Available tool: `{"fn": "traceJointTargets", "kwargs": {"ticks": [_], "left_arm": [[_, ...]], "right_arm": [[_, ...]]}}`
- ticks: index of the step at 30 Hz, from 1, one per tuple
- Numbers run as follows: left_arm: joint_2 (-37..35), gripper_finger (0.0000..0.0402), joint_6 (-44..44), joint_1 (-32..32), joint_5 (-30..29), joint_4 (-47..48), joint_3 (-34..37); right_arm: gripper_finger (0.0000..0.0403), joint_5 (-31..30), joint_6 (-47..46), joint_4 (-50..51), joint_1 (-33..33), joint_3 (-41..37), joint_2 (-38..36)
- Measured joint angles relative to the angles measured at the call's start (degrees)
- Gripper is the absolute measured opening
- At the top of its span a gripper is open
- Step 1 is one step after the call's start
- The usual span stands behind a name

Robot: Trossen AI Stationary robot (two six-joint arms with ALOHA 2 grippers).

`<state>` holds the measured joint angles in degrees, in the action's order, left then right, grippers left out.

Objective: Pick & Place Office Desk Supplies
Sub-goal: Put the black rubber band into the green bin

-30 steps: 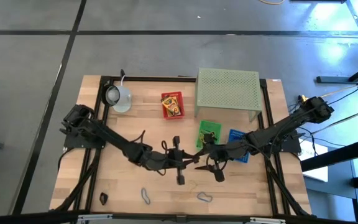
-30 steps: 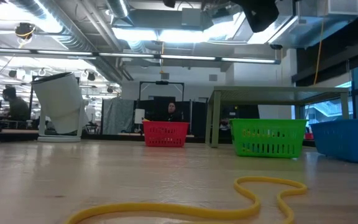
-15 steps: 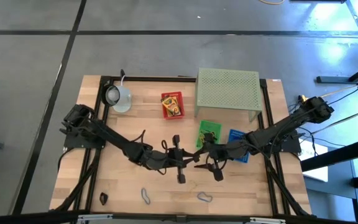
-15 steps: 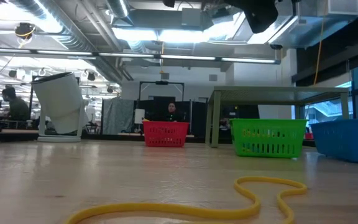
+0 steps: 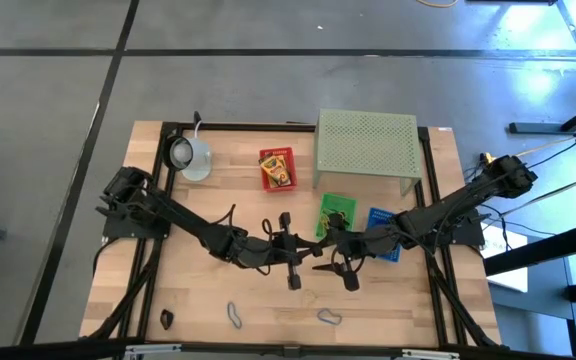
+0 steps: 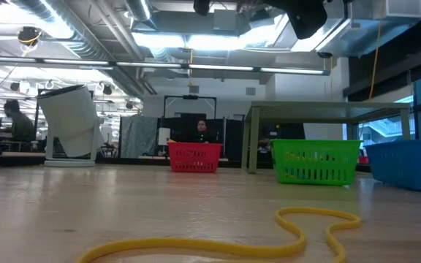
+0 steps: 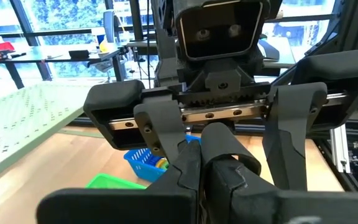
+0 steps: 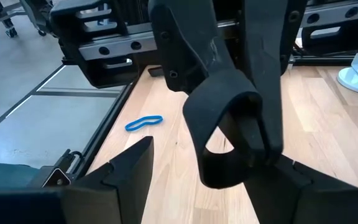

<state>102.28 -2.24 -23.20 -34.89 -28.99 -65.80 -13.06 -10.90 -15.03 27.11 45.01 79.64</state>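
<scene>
Over the table's middle my two grippers face each other, well above the wood. My left gripper (image 5: 313, 257) (image 7: 202, 146) is shut, and its joined fingers reach in between the spread fingers of my open right gripper (image 5: 320, 262) (image 8: 210, 174). A curled black band shows in the left one. Whether the two touch, I cannot tell. A blue loop (image 5: 329, 317) (image 8: 144, 122), a grey-blue loop (image 5: 235, 316) and a small dark clip (image 5: 167, 318) lie flat near the front edge. In the low view a yellow loop (image 6: 298, 228) lies on the wood. A yellow printed box (image 5: 278, 168) sits in a red basket.
A green basket (image 5: 335, 214) and a blue basket (image 5: 382, 220) stand just behind the grippers. The pale green perforated stand (image 5: 366, 140) fills the far right. A pale mug-like object (image 5: 190, 156) stands at the far left.
</scene>
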Motion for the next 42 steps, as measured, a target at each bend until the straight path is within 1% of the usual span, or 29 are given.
{"fn": "traceJointTargets", "kwargs": {"ticks": [3,7,12,19,21,23,26,28,37,40,42], "left_arm": [[0.0,0.0004,0.0,0.0,0.0,0.0,0.0],[0.0,0.0004,0.0,0.0,0.0,0.0,0.0],[0.0,0.0004,0.0,0.0,0.0,0.0,0.0],[0.0,0.0004,0.0,0.0,0.2,0.0,0.0],[0.0,0.0004,0.0,0.0,0.2,0.0,0.0],[0.0,0.0004,-0.6,0.0,0.2,0.0,0.0],[0.0,0.0006,-3.6,0.0,0.1,0.2,0.0],[0.0,0.0015,-5.7,0.0,-0.1,0.7,0.0],[-0.1,0.0108,-10.5,-0.2,-1.1,6.6,0.0],[-0.1,0.0131,-10.7,-0.7,-2.6,8.3,0.0],[-0.1,0.0142,-10.7,-1.1,-3.1,9.1,0.0]], "right_arm": [[0.0219,0.0,0.0,0.0,0.0,0.0,0.0],[0.0186,-1.3,-1.0,0.0,0.0,0.0,0.0],[0.0121,-4.2,-2.8,-0.4,0.0,0.0,0.0],[0.0015,-4.5,-3.5,-0.3,0.0,0.0,0.0],[0.001,-4.5,-3.5,-0.3,0.0,0.0,0.0],[0.0016,-4.4,-3.5,-0.3,0.0,0.0,0.0],[0.0013,-4.2,-3.5,-0.3,0.0,0.0,0.0],[0.0008,-4.1,-3.5,-0.2,0.0,0.0,0.0],[0.0009,-3.9,-4.3,4.7,-0.2,0.0,0.0],[0.0009,-3.9,-4.9,7.3,-0.4,0.0,-0.4],[0.0009,-4.9,-5.7,9.0,-0.5,0.0,-1.2]]}}
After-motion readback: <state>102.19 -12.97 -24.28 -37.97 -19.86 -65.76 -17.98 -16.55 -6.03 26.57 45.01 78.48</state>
